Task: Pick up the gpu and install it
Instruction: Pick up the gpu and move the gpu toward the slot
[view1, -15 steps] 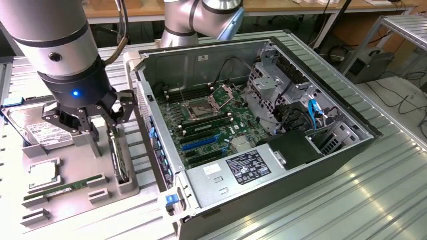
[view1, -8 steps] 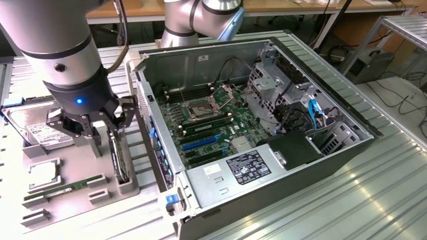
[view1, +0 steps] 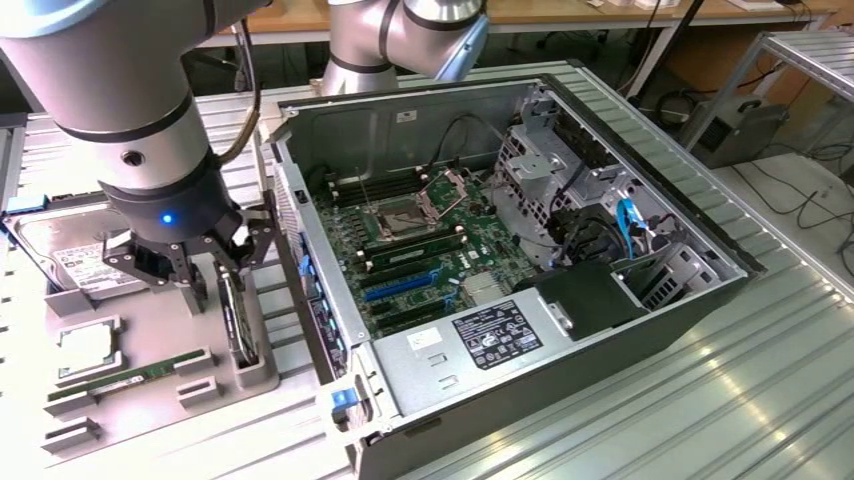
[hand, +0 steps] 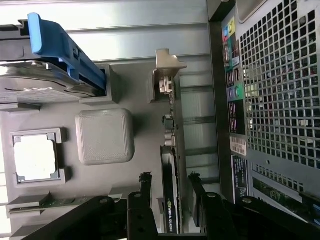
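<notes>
One gripper (view1: 230, 287) astride gpu (hand: 170, 170) | grey tray (view1: 150, 412) | ribbed metal table (view1: 747, 400)

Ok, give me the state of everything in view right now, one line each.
gripper: open, fingers straddling the gpu, gaps on both sides.
gpu: standing on edge in a slot of the tray, not lifted.
computer case: side open, motherboard exposed.
blue expansion slot: empty.
memory stick: lying in its tray holder.
processor: flat in its tray nest.
hard drive: standing on edge in the tray.
</notes>
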